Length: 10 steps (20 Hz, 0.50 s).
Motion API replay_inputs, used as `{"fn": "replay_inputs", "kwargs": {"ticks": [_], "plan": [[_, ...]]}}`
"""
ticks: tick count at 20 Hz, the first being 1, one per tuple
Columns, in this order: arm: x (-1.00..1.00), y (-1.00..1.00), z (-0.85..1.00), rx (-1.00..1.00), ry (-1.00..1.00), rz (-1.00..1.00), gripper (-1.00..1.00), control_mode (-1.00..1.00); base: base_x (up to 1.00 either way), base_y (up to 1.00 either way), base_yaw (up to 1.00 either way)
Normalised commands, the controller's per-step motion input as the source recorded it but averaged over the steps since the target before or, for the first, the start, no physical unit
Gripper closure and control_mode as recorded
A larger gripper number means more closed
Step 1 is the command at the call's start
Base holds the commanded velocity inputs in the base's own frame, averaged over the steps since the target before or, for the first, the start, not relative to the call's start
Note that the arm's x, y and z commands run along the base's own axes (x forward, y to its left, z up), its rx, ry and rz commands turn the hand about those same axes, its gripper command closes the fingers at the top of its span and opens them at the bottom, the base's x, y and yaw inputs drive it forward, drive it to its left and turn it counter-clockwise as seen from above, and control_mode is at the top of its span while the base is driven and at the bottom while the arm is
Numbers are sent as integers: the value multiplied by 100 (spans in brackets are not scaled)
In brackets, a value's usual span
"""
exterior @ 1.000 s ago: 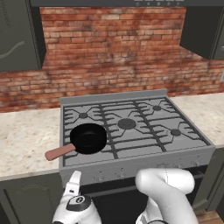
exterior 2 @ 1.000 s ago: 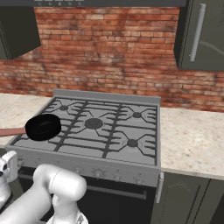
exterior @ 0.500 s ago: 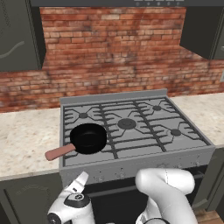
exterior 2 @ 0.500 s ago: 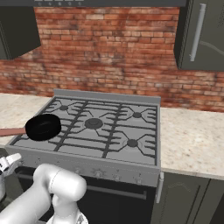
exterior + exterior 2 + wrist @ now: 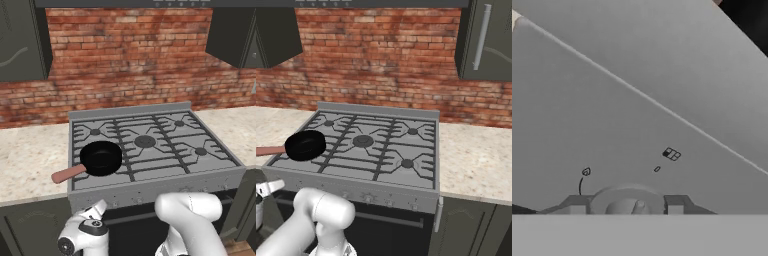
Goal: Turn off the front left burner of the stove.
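The stove [image 5: 150, 186] is a wide grey steel range with a row of small knobs on its front panel [image 5: 637, 120]. A black frying pan [image 5: 101, 157] with a reddish handle sits on the front left burner and hides its head. My gripper [image 5: 100, 206] is low at the left end of the front panel. In the hand view my gripper [image 5: 627, 206] is shut on a round grey knob [image 5: 628, 201], one grey finger tip on each side of it. From the right base view my gripper [image 5: 268, 187] shows at the panel's left end.
Speckled counter [image 5: 30, 160] flanks the stove on both sides, with a brick wall [image 5: 130, 55] behind. Dark cabinets [image 5: 483, 40] hang above. The black oven door [image 5: 391, 232] lies below the knob panel, close to my arm.
My hand has rolled at the stove's front panel: the white finger that stood upright a second ago now leans over to the right. Pan and stove have not moved.
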Motion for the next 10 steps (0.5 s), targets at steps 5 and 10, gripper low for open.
{"fn": "replay_inputs", "kwargs": {"ticks": [5,10], "plan": [[0,0,0,50,-21,-30,100,-100,0,0,0],[0,0,0,49,-25,-31,100,-100,0,0,0]]}}
